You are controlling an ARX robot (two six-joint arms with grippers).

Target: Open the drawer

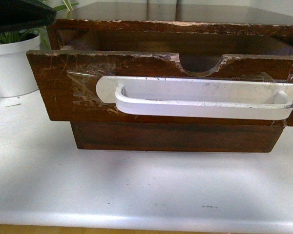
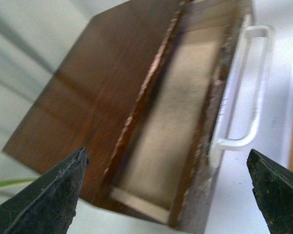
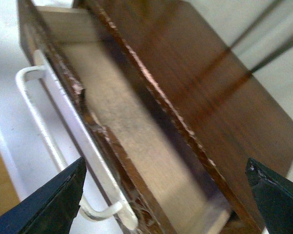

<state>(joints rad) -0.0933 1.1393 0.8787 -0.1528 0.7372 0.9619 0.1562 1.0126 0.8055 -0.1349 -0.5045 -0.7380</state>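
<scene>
**First speaker:** Where is the drawer?

**Second speaker:** The drawer (image 1: 88,92) is dark brown and scratched. It sits at the top of a small wooden cabinet (image 1: 185,12) on a white tabletop (image 1: 136,190). It is pulled partway out, so its front stands forward of the plain lower drawer front (image 1: 176,137) beneath it.

**First speaker:** What marks its front?

**Second speaker:** A long white handle (image 1: 200,103) runs across it under clear tape (image 1: 83,87). A half-round notch (image 1: 200,66) is cut into the top edge. The wrist views look down into the open drawer and show its pale floor (image 2: 180,112).

**First speaker:** What about the two grippers?

**Second speaker:** The left gripper (image 2: 167,158) hangs above the open drawer, with its jaws spread wide and gripping nothing. The right gripper (image 3: 166,165) hangs the same way, with its jaws also wide apart and empty. Both are clear of the handle and the wood.

**First speaker:** What else is nearby?

**Second speaker:** A white plant pot (image 1: 10,68) with green leaves stands on the tabletop just beside the cabinet, on the left of the front view.
</scene>
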